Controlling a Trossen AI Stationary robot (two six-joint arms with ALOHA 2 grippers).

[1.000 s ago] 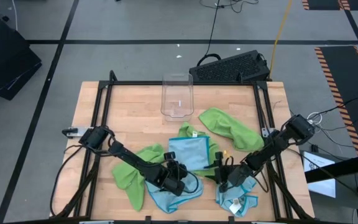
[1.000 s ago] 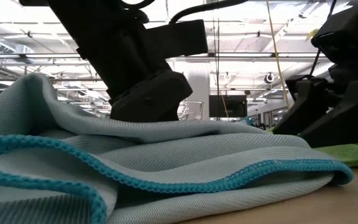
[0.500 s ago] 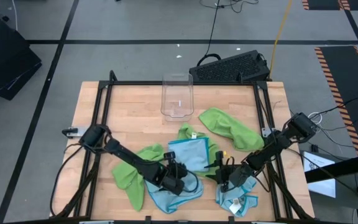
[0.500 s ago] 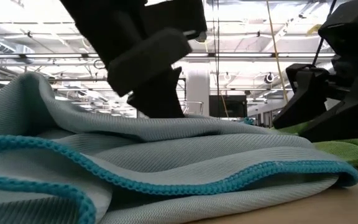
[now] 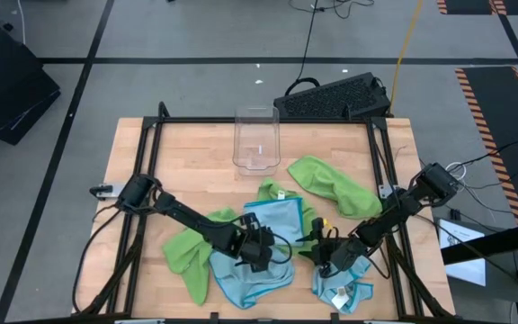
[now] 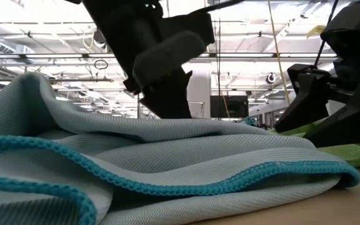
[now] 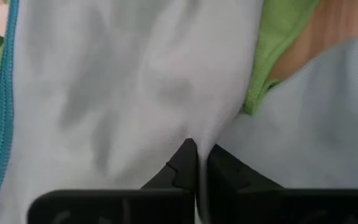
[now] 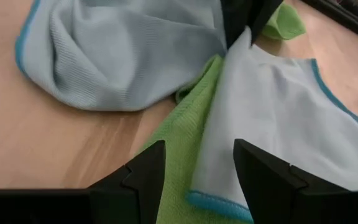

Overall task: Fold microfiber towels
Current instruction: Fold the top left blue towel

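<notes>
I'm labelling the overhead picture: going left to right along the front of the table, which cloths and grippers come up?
Green towel → left gripper, pinching a blue towel → right gripper, fingers apart → crumpled blue towel.

Blue towel (image 6: pixel 186 156): soft ribbed cloth, stitched edge. Table (image 5: pixel 187 153): matt wood. Bin (image 5: pixel 256 139): clear plastic.

Left arm reaches low across the table toward its centre; left gripper (image 5: pixel 261 249) has its fingers (image 7: pixel 182 165) pressed together, pinching light blue cloth. Right arm angles in from the right edge; right gripper (image 5: pixel 324 259) sits low, fingers (image 8: pixel 143 171) spread apart.
</notes>
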